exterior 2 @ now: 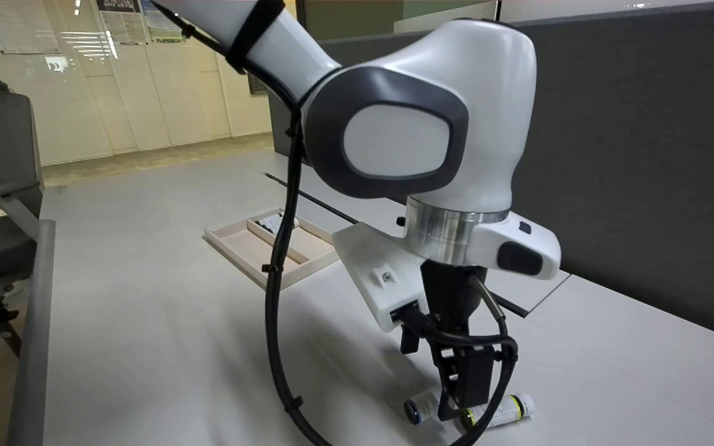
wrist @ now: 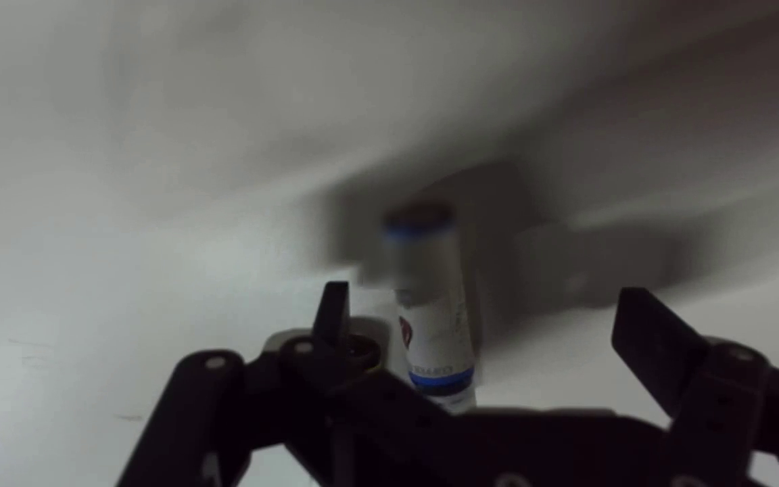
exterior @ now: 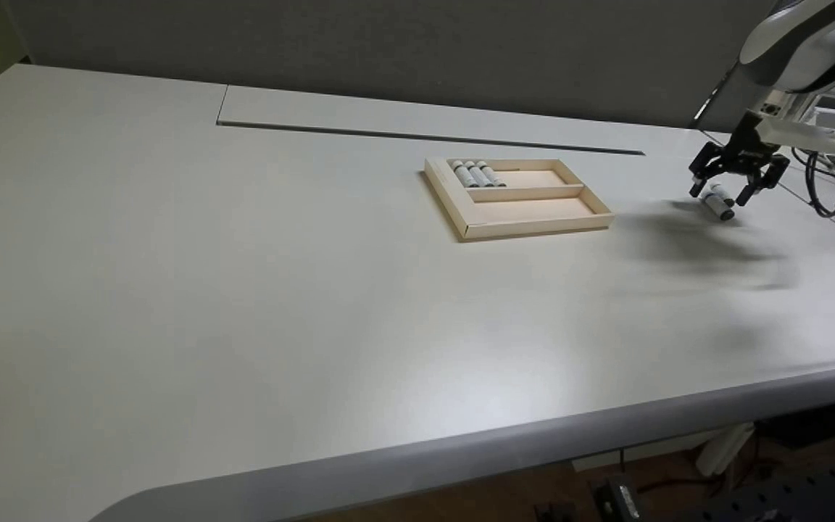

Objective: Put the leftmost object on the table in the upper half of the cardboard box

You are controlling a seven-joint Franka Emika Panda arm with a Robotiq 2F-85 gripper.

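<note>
The shallow tan cardboard box (exterior: 452, 206) lies on the table with a divider making two compartments; it also shows in an exterior view (exterior 2: 236, 263), partly behind a cable. Two white tubes lie on the table under my gripper (exterior: 719, 193). The blue-banded tube (wrist: 435, 325) lies between my spread fingers (wrist: 484, 294) in the wrist view, nearer the left finger, and is not gripped. It also shows in an exterior view (exterior 2: 426, 406). The yellow-banded tube (exterior 2: 502, 411) lies beside it; the left finger mostly hides it in the wrist view. My gripper is open.
Three white tubes (exterior: 477, 174) lie side by side at the left end of the box's far compartment. A dark strip (exterior: 425, 138) runs along the back of the table. A grey partition (exterior: 359, 58) stands behind. A black cable (exterior 2: 279, 279) hangs from the arm.
</note>
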